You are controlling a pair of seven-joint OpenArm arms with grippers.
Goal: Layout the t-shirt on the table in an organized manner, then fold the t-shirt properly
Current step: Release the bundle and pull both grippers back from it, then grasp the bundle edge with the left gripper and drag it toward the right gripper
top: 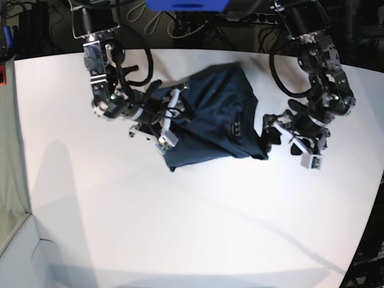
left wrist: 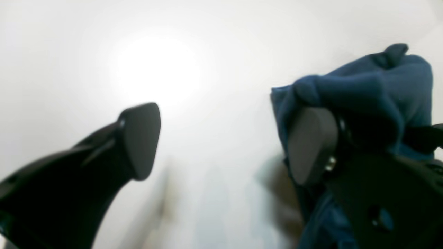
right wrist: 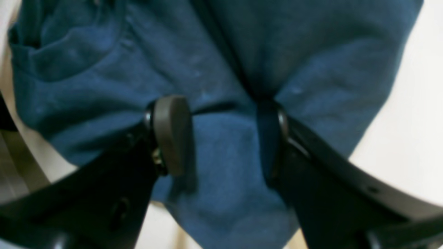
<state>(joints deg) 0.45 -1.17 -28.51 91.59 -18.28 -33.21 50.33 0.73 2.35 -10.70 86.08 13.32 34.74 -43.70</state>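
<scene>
The dark navy t-shirt (top: 210,117) lies bunched and creased on the white table (top: 180,228), toward the far middle. My right gripper (top: 174,117) is at the shirt's left edge. In the right wrist view its fingers (right wrist: 171,135) stand apart with shirt cloth (right wrist: 225,162) filling the gap, and a fold covers the other fingertip. My left gripper (top: 267,135) is at the shirt's right edge. In the left wrist view the left gripper (left wrist: 225,141) is open over bare table (left wrist: 207,52), and shirt cloth (left wrist: 373,86) lies beneath one finger (left wrist: 311,145).
Cables and dark equipment (top: 180,24) crowd the space behind the table's far edge. A blue object (top: 186,5) sits at the top. The table's curved edge (top: 375,198) runs down the right side, and a grey surface (top: 12,180) borders the left.
</scene>
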